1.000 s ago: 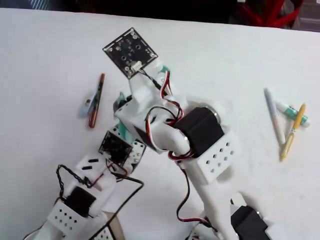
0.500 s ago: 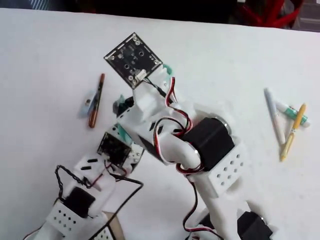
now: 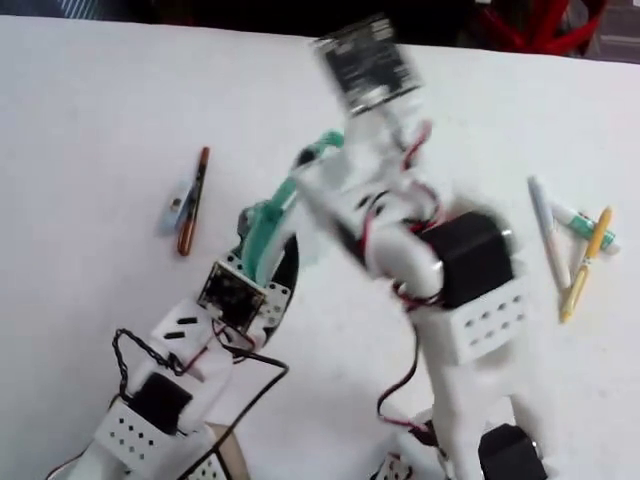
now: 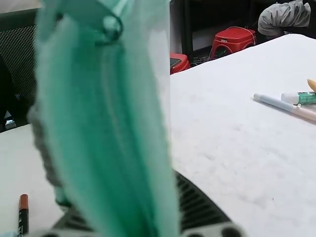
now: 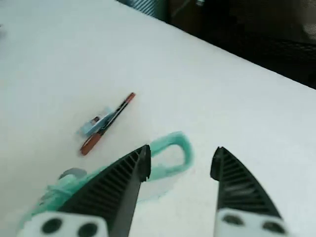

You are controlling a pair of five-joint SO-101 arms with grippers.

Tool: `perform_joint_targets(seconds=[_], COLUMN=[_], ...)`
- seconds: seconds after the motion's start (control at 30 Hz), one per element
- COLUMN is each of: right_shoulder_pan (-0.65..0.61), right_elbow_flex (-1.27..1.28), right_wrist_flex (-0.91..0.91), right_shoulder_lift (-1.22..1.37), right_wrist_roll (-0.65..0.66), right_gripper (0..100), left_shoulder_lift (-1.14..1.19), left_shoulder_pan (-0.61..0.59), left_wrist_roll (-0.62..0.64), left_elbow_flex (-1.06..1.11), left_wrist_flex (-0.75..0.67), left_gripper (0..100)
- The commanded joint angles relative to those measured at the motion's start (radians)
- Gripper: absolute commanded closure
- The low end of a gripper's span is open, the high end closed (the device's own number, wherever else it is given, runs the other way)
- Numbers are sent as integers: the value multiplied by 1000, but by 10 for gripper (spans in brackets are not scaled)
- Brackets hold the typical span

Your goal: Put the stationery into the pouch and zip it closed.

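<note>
The teal pouch (image 3: 266, 222) stands up on edge from my left gripper (image 3: 270, 265), which is shut on its lower end; its zip ring (image 4: 112, 23) hangs close to the left wrist camera. The pouch's loop (image 5: 174, 152) lies just below my right gripper (image 5: 182, 149), which hovers open with nothing between its fingers. A brown pen (image 3: 193, 200) and a small blue item (image 3: 177, 208) lie left of the pouch. A white pen (image 3: 548, 230), a green-capped marker (image 3: 585, 224) and a yellow pen (image 3: 586, 264) lie at the table's right.
The right arm (image 3: 470, 290) crosses the middle of the white table (image 3: 90, 110) above the pouch. Cables (image 3: 250, 385) trail from the left arm near the front edge. Red stools (image 4: 236, 38) stand beyond the table's far edge.
The right arm has lifted and swung toward the back right, off the pouch. The pouch, earlier mostly covered by that arm, now shows upright in the left gripper.
</note>
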Motion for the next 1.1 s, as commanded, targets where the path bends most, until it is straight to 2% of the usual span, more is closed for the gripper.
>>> perform_joint_targets(seconds=[0.0, 0.13, 0.23, 0.33, 0.43, 0.57, 0.73, 0.93, 1.07], right_shoulder_pan=[191, 495, 699, 834, 934, 1017, 1061, 1086, 1087], right_elbow_flex=[-60, -63, -32, 12, 21, 21, 21, 21, 21], right_wrist_flex=[-15, 1, -39, -108, -154, -208, -312, -458, -512], right_shoulder_lift=[-58, -64, -2, 117, 274, 484, 688, 817, 866], right_wrist_roll=[-5, 20, 120, 206, 232, 232, 230, 232, 232], right_gripper=[796, 796, 797, 797, 797, 797, 797, 844, 827], left_shoulder_lift=[-7, -7, -7, -7, -7, -7, -7, -7, -7], left_shoulder_pan=[-5, -5, -5, -5, -5, -5, -5, 4, 4], left_wrist_roll=[-9, -9, -9, -9, -9, -9, -9, -94, -92], left_elbow_flex=[-55, -55, -55, -55, -55, -55, -48, 11, 29], left_wrist_flex=[-8, -8, -8, -8, -8, -5, -2, -71, -109], left_gripper=[976, 976, 976, 976, 976, 976, 976, 976, 976])
